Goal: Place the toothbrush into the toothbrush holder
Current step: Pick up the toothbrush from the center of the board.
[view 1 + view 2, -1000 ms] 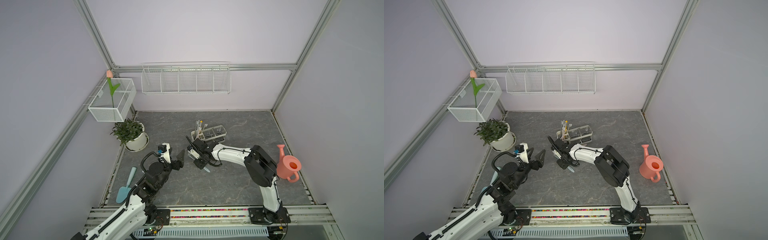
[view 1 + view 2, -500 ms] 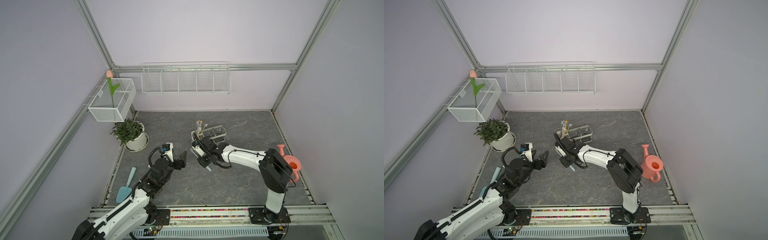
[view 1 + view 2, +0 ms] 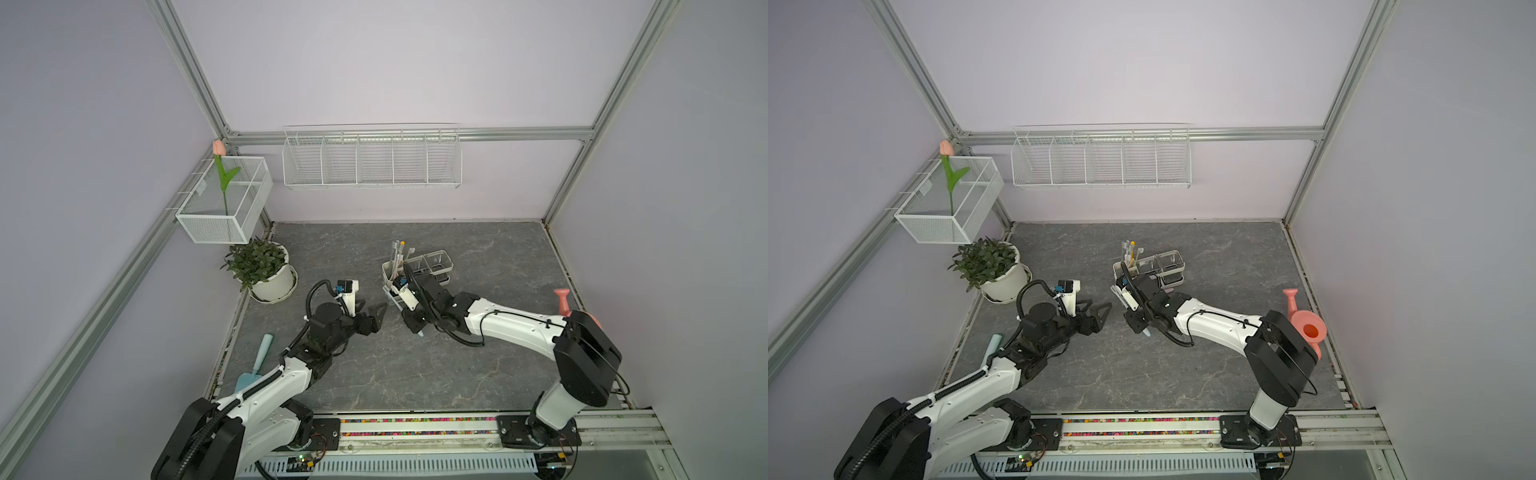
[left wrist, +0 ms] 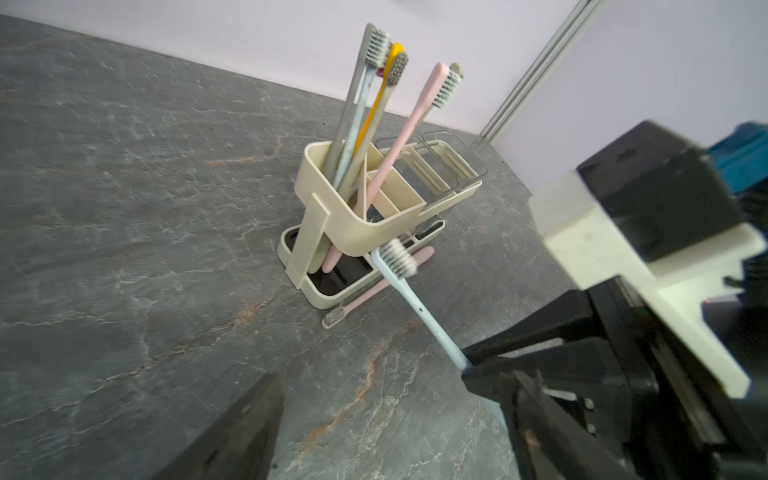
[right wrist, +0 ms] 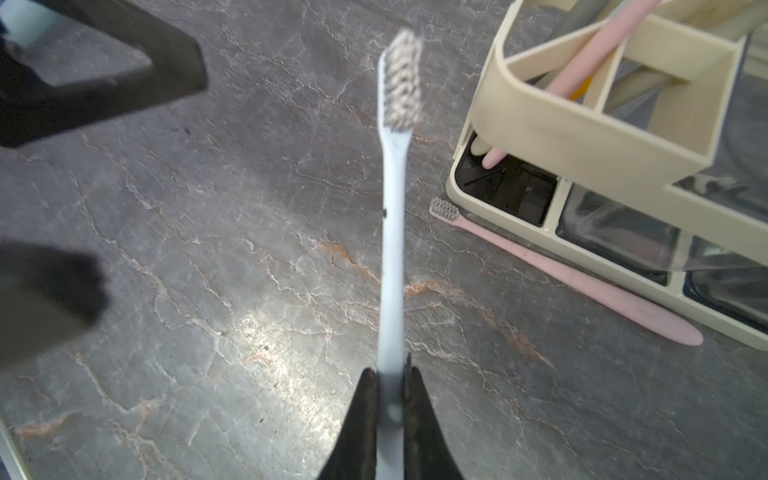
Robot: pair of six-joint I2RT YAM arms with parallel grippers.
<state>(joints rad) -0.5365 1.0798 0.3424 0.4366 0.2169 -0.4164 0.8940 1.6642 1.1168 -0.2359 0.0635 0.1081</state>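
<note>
While in right claw [image 5: 390,372], toothbrush [image 5: 392,249] blurry

Bare stone tabletop [image 5: 208,232] ahead of the right claw [image 5: 390,370] and its blue toothbrush [image 5: 392,232], plenty of room. The toothbrush holder [image 5: 582,137] sits just off to the claw's side, pink toothbrush [image 5: 582,282] lying along its base. The left claw [image 3: 1100,305], jaws spread, hangs out front, opposite side. Holder's end slot is crowded with standing brushes [image 4: 365,104].
</note>
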